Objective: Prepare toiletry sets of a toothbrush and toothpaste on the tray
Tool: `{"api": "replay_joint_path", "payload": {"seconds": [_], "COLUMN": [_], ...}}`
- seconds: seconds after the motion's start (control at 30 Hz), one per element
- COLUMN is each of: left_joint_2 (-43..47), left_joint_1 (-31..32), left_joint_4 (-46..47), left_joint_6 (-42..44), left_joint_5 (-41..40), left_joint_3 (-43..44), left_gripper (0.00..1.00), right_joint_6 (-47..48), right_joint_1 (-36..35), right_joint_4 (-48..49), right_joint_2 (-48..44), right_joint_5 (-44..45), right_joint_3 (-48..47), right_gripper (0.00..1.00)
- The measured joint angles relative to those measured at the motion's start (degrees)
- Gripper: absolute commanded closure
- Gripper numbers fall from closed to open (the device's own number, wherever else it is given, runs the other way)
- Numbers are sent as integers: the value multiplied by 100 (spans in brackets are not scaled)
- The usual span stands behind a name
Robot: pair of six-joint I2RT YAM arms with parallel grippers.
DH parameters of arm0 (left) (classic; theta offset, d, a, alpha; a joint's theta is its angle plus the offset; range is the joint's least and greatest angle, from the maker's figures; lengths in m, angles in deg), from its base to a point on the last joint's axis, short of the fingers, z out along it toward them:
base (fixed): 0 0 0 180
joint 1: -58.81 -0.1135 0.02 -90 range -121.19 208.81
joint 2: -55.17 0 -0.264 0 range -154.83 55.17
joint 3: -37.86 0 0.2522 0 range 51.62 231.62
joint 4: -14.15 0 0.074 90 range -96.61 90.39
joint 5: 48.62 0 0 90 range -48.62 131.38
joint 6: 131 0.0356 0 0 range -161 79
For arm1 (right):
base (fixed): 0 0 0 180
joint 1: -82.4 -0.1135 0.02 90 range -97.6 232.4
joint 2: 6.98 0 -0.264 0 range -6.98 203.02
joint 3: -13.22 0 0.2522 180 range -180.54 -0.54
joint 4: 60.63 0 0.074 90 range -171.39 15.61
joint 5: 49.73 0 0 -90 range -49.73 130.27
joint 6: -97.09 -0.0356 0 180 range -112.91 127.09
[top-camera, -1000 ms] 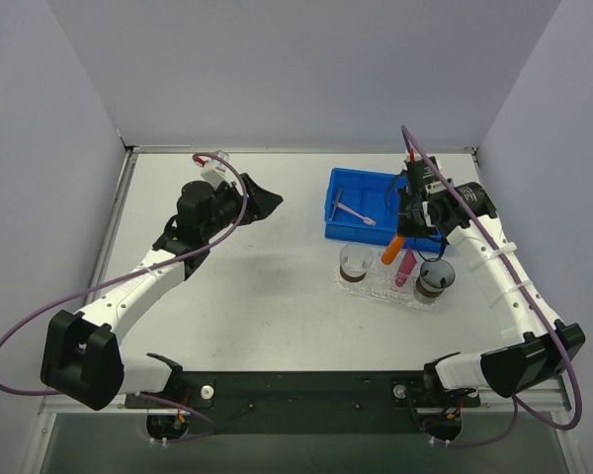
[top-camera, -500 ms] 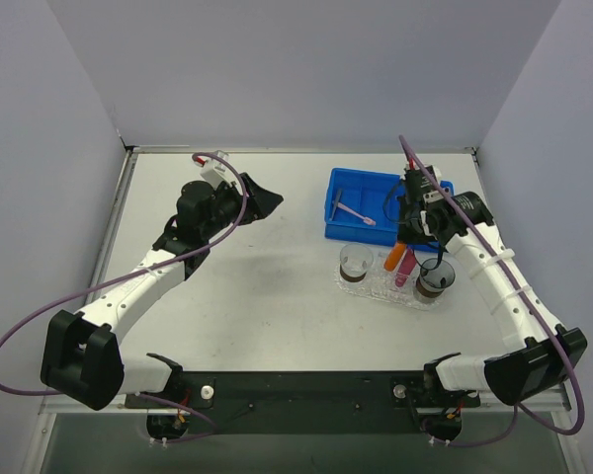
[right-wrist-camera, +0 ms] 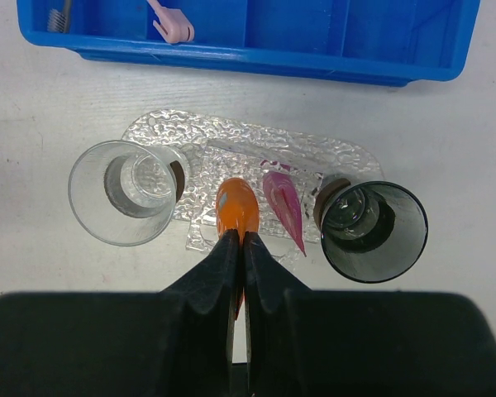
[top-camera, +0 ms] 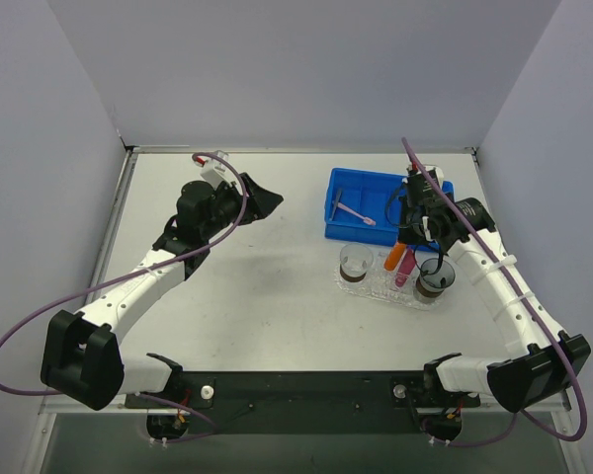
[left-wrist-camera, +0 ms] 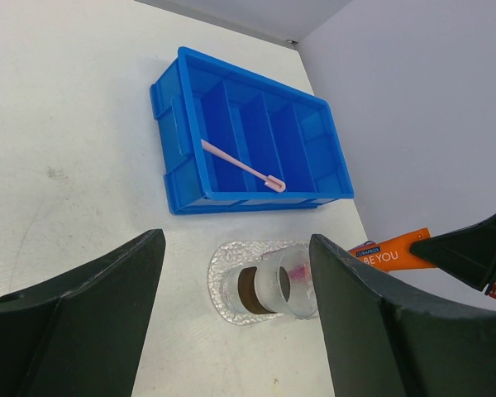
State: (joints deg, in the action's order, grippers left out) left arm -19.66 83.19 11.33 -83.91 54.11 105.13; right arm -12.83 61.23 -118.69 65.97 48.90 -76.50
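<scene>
Orange toothpaste tube (right-wrist-camera: 236,207) is being clamped by the right pincer (right-wrist-camera: 238,246), hanging over the bumpy clear tray (right-wrist-camera: 231,136) under it. Pink tube (right-wrist-camera: 283,203) is lying on the tray just right of that pincer, with a clear glass (right-wrist-camera: 120,194) left and a dark glass (right-wrist-camera: 372,231) right. Toothbrush (left-wrist-camera: 240,165) is lying in the blue bin (right-wrist-camera: 256,58) beyond it. Left pincer (top-camera: 264,197) is hovering spread apart over the desk (top-camera: 277,286), well away.
</scene>
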Motion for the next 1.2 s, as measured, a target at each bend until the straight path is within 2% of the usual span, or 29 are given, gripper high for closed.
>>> {"api": "replay_joint_path", "payload": {"seconds": [0.8,1.2], "left_joint_2": [-17,-20], "left_joint_1": [0,0], "left_joint_4": [4,4], "left_joint_6": [-42,-44], "left_joint_5": [24,66], "left_joint_3": [0,0], "left_gripper": [20,19], "right_joint_6": [-22,-17], "right_joint_1": [0,0], "right_joint_4": [15,199], "right_joint_2": [-2,-11], "right_joint_5": [33,61], "right_joint_3": [-181,240], "right_gripper": [100,100]}}
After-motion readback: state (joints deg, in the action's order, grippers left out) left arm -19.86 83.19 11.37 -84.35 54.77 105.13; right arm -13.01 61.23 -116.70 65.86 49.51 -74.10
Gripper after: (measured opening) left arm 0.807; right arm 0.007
